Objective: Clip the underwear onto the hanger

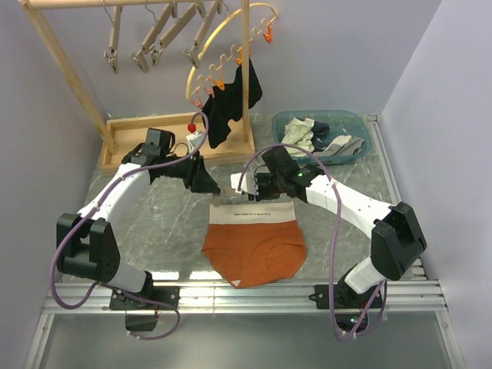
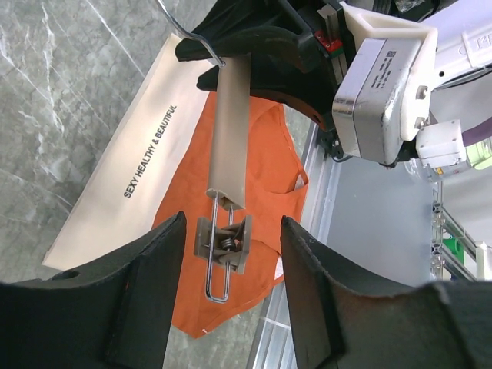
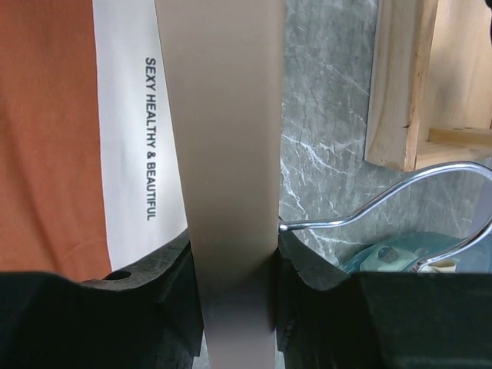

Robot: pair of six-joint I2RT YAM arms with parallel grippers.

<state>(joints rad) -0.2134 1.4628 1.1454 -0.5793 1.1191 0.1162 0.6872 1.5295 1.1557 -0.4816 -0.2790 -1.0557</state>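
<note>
Underwear: the underwear [image 1: 255, 252] lies flat on the table [image 1: 154, 223], nearest the arm bases, with its orange body toward them.
Waistband: the waistband [image 1: 254, 213] forms the far edge of the garment, lettered side up and apparently unwrinkled.
Hanger: the hanger [image 2: 231, 131] is held level along the far edge of the waistband; whether it touches the cloth cannot be told.
Right claw: the right claw [image 3: 234, 261] is clamped on the wooden bar near the hook [image 3: 384, 196], with a pad pressed to each side of the bar.
Left claw: the left claw [image 2: 233, 234] is spread wide and holds nothing.
Clip: the clip [image 2: 223, 244] at the left end of the bar sits between the left claw's fingers [image 2: 154, 284] with a gap on each side. No cloth is seen in it.
Step in hand: judged to be squeezing this clip open to take the left corner of the waistband.
Method advised: close squarely on the clip's two wings, not on the wire loop. The right claw should keep the bar steady, and the cloth should be well between the clip's teeth before release.
Risk: a pinch off centre could twist the clip aside or nudge the waistband out of line.
Beyond: the wooden rack [image 1: 154, 127] and a basket [image 1: 361, 129] of clothes stand well apart from the work.
</note>
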